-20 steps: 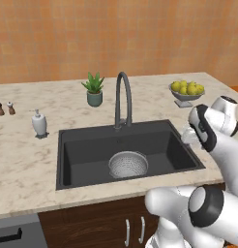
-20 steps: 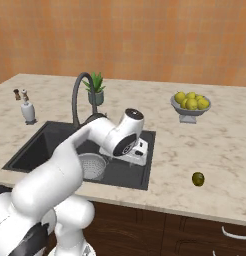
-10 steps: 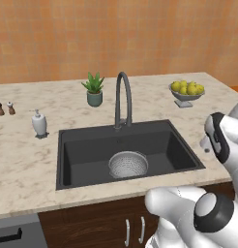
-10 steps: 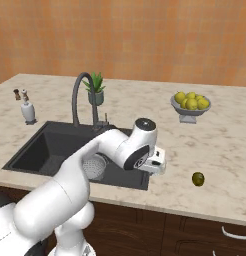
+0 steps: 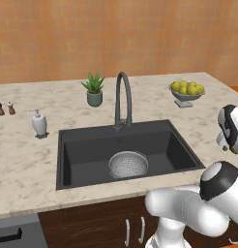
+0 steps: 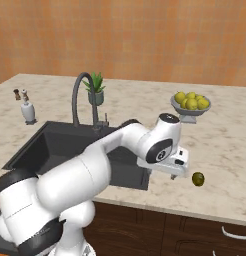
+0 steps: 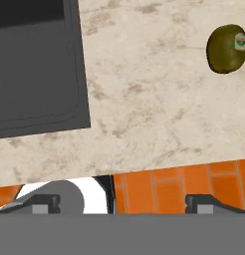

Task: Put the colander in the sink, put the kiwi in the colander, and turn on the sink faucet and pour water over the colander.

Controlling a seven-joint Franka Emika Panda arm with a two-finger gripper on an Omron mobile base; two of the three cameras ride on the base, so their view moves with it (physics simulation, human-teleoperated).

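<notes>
The colander (image 5: 128,164) sits inside the sink (image 5: 82,160), near the drain end. The kiwi (image 6: 197,178) lies on the worktop (image 6: 225,150), right of the sink. The tool (image 6: 176,170) hovers between sink and kiwi, jaws wide, holding nothing.

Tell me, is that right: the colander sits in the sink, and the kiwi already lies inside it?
Not quite. The colander does sit in the sink, but the kiwi lies on the counter to the right of the sink, as the right base view shows.
</notes>
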